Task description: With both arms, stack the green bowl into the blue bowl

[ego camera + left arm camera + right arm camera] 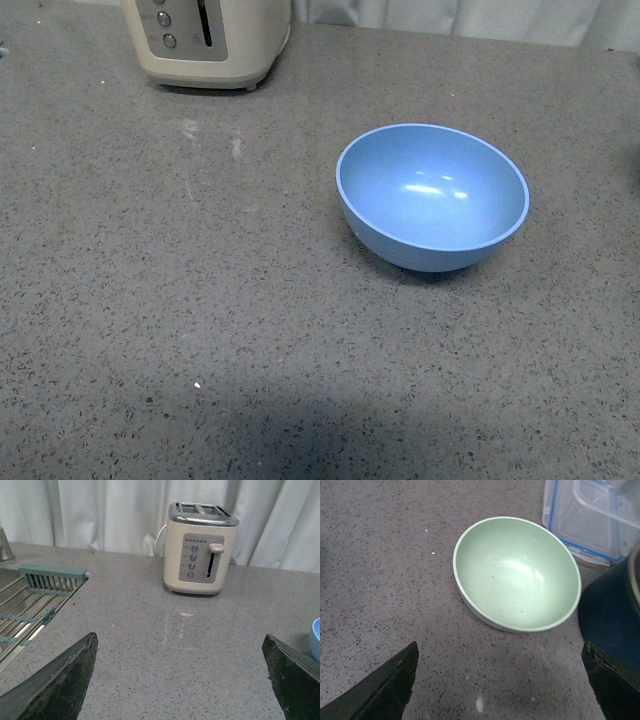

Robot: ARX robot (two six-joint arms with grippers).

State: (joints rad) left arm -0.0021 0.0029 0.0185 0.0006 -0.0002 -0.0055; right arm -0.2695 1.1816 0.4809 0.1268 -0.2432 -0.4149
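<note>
Both sets of jaws stood wide apart, gripping nothing. The right gripper [500, 645] hovered near the green bowl [517, 575], upright on the grey counter [380, 555] beside a clear container [590, 520]. The left gripper [179, 637] faced a toaster [200, 547], and the blue bowl [432, 195] sat empty elsewhere on the counter.

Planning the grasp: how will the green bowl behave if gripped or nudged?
The green bowl looks thin-walled and rigid, so probably light and stiff. Its rounded wall suggests it may rock or skid on the countertop if pushed.
</note>
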